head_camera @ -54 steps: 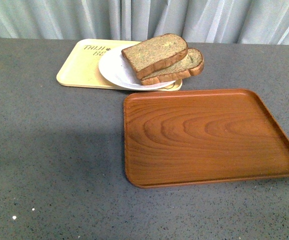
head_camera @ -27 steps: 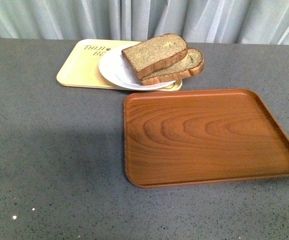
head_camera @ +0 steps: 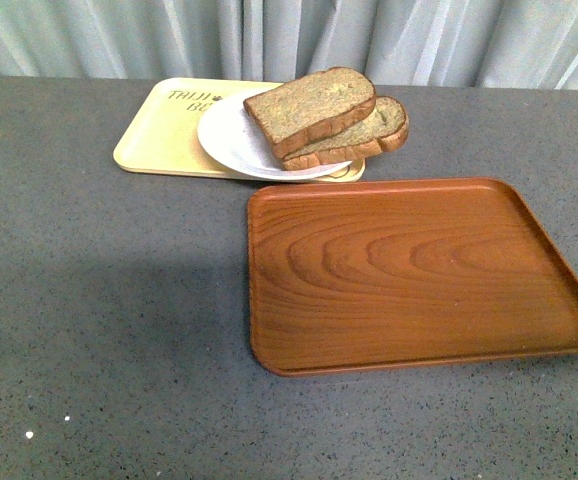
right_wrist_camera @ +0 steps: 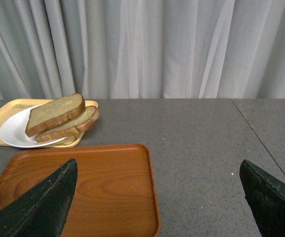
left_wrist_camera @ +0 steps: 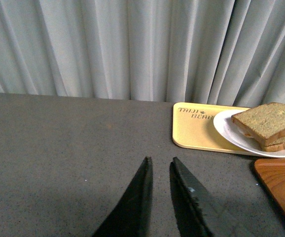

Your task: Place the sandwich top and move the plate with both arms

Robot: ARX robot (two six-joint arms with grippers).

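The sandwich top [head_camera: 309, 106], a thick brown speckled bread slice, lies tilted on a paler round-topped slice [head_camera: 369, 136] on the white plate [head_camera: 227, 138]. The plate rests partly on the beige tray [head_camera: 159, 135] at the back of the table. The bread also shows in the left wrist view [left_wrist_camera: 267, 120] and the right wrist view [right_wrist_camera: 53, 113]. Neither arm shows in the front view. My left gripper [left_wrist_camera: 160, 163] is shut and empty, over bare table well short of the plate. My right gripper [right_wrist_camera: 157, 168] is wide open and empty, near the wood tray's corner.
A brown wood-grain tray [head_camera: 419, 270] lies empty in front of the plate, on the right half of the grey table [head_camera: 99, 300]. A grey curtain [head_camera: 289, 35] hangs behind the table's far edge.
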